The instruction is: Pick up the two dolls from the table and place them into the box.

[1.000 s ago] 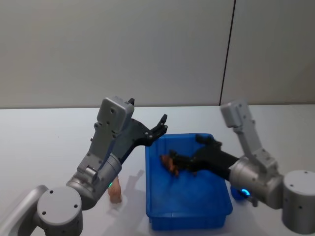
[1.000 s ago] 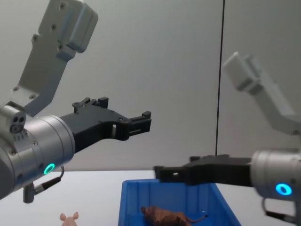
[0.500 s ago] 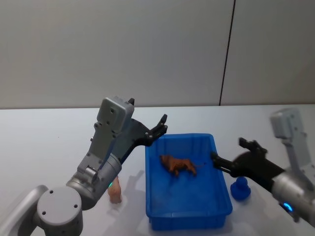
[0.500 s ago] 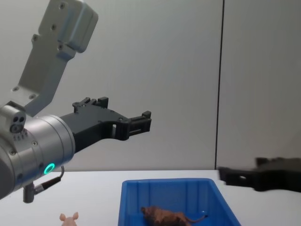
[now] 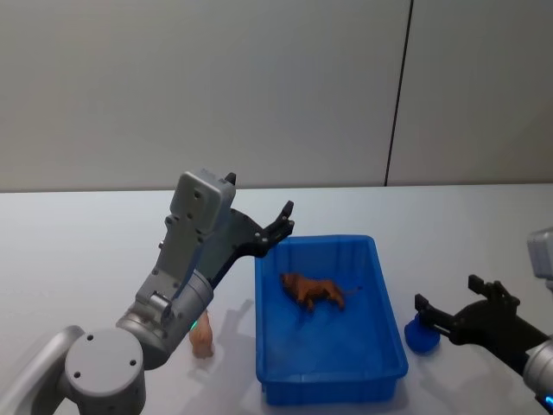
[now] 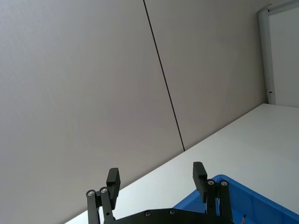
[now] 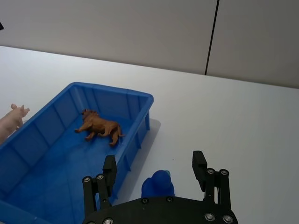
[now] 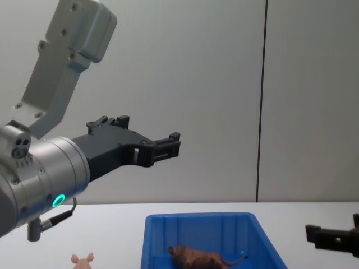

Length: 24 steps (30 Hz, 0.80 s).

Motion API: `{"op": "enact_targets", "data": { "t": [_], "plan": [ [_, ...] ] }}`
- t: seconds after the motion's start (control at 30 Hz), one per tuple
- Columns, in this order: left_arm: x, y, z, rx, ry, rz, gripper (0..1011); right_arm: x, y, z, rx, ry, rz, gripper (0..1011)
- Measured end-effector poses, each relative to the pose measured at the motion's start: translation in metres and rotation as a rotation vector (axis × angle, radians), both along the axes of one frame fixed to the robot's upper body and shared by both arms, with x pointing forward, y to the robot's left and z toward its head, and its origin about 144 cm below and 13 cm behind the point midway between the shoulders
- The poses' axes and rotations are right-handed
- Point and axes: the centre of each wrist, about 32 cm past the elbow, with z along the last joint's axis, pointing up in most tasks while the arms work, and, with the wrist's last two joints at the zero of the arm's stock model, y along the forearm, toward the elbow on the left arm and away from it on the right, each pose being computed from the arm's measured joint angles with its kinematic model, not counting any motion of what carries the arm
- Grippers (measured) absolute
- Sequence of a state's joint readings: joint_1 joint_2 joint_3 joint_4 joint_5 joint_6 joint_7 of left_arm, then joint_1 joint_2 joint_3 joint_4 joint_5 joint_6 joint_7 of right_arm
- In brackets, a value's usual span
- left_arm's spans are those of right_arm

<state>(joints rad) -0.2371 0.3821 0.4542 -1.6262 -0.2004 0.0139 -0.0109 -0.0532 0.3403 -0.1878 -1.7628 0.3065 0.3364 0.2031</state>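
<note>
The brown doll (image 5: 313,291) lies on the floor of the blue box (image 5: 390,322), toward its far end; the right wrist view shows it too (image 7: 100,127), inside the box (image 7: 112,88). On the table just left of the box stands the pink doll (image 5: 202,341), low beside my left arm, and its pointed ears show in the chest view (image 8: 83,260). My left gripper (image 5: 283,220) hangs open and empty in the air above the box's far left corner. My right gripper (image 5: 448,292) is open and empty, low over the table to the right of the box.
A small blue toy figure (image 5: 422,333) sits on the table right of the box, directly under my right gripper (image 7: 154,159). White tabletop stretches beyond the box to a grey wall.
My right gripper has pulled back from over the box to the right and down, leaving the brown doll lying in the box. The left arm has stayed still.
</note>
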Motion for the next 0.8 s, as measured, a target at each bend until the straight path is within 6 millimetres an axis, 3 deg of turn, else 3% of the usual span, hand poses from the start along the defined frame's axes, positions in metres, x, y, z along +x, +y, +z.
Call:
{"op": "enact_targets", "data": {
  "t": [0.8],
  "plan": [
    [0.0, 0.0, 0.0, 0.0, 0.0, 0.0, 1000, 0.009, 0.006, -0.023, -0.03, 0.185, -0.079, 1001]
  ]
}}
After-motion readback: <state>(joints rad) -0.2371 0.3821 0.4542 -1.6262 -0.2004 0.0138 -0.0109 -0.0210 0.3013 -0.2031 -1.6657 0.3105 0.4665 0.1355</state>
